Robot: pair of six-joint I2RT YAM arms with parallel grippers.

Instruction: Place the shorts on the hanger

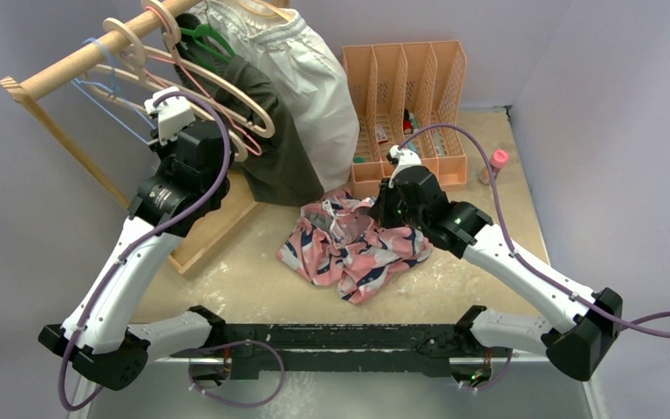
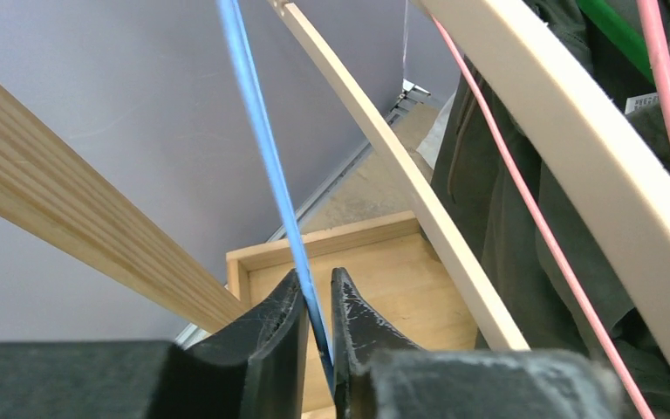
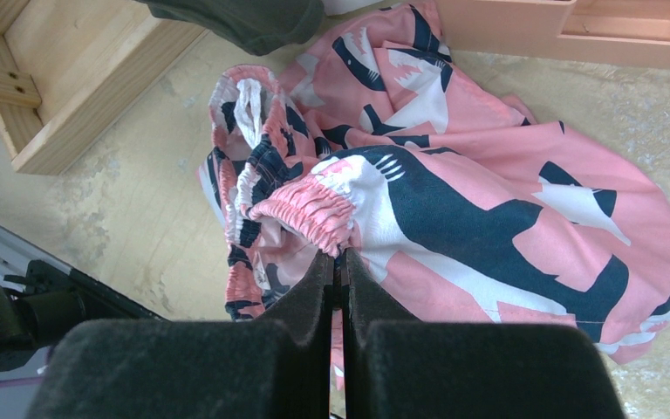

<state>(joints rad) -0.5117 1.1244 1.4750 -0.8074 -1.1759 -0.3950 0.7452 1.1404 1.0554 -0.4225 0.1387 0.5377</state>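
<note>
The pink shark-print shorts [image 1: 353, 246] lie crumpled on the table's middle. My right gripper [image 3: 338, 262] is shut on their elastic waistband [image 3: 310, 205], and the white drawstring [image 3: 249, 105] shows to its left. In the top view the right gripper [image 1: 391, 209] sits at the shorts' far edge. The light-blue wire hanger [image 1: 109, 96] hangs on the wooden rail at the far left. My left gripper [image 2: 316, 288] is closing on the hanger's thin blue wire [image 2: 266, 148], which runs up between the fingers. In the top view the left gripper [image 1: 164, 113] is beside the hanger.
Beige plastic hangers [image 1: 227, 96], a thin pink hanger [image 2: 523, 209] and a green hanger [image 1: 209, 37] share the wooden rail [image 1: 78, 61] with a dark olive garment [image 1: 275, 148] and a white garment [image 1: 314, 78]. The rack's wooden base [image 2: 401, 279] lies below. An orange file organizer [image 1: 406, 96] stands behind the shorts.
</note>
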